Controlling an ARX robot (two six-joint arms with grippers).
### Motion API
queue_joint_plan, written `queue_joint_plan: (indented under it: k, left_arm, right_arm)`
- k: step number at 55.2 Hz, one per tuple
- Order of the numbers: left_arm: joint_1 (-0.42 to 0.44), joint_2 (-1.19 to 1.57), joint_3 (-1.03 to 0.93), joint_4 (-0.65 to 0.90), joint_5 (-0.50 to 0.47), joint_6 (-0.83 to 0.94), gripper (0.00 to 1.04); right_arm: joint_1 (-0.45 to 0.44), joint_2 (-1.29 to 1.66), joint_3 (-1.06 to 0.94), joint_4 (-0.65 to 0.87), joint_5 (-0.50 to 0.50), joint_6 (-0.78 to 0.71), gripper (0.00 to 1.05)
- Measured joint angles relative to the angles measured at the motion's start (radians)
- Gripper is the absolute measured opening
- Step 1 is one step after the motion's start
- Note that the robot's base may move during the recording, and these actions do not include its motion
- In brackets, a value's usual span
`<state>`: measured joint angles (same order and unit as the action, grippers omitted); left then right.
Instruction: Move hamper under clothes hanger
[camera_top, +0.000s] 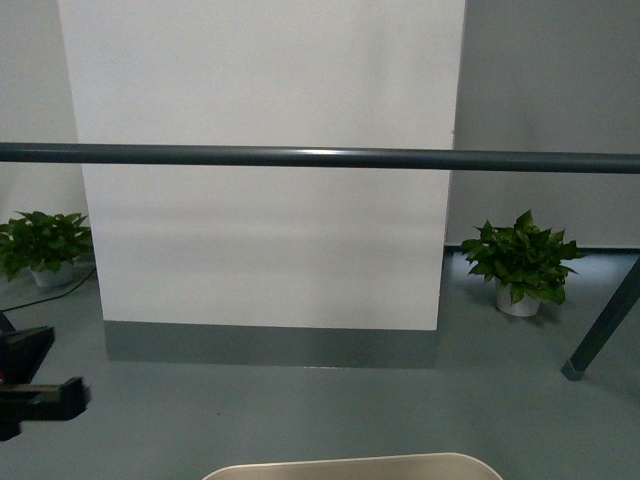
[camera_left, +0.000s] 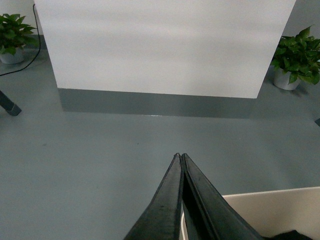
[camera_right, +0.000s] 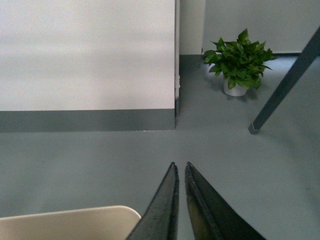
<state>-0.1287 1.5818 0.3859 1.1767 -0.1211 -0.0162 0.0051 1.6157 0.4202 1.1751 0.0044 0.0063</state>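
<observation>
Now, hamper (camera_top: 350, 466): near edge, stiff light plastic, smooth; grip rolled rim.
Hanger bar (camera_top: 320, 157): overhead, far.
Left tool (camera_left: 180, 156): pressed together, empty.
Right tool (camera_right: 180, 165): nearly together, empty.

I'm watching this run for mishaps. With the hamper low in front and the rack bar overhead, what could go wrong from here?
1. Neither gripper holds the hamper: the left gripper and right gripper are shut beside its rim, so a push could turn or tip it.
2. The rack leg slants to the floor on the right; the hamper might catch it.
3. The horizontal bar crosses ahead, so a raised arm might strike it.
</observation>
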Motion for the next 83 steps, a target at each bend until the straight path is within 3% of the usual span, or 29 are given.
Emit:
queue_joint_plan:
  k: [3, 23, 26, 31, 83]
  left_arm:
    - [0.009, -0.032, -0.031, 0.000, 0.007, 0.002, 0.04]
    - [0.058, -0.301, -0.220, -0.075, 0.054, 0.004, 0.03]
    - [0.092, -0.349, -0.244, -0.101, 0.108, 0.007, 0.03]
    - [0.126, -0.443, -0.282, -0.156, 0.114, 0.007, 0.03]
    - [0.126, -1.086, -0.368, -0.684, 0.121, 0.010, 0.03]
  right_arm:
    - [-0.005, -0.029, -0.034, 0.000, 0.002, -0.003, 0.01]
    - [-0.006, -0.297, -0.237, -0.058, -0.003, -0.004, 0.02]
    - [-0.006, -0.344, -0.262, -0.080, -0.003, -0.004, 0.02]
    - [-0.006, -0.432, -0.301, -0.129, -0.003, -0.004, 0.02]
    - [-0.006, -1.089, -0.415, -0.656, -0.003, -0.004, 0.02]
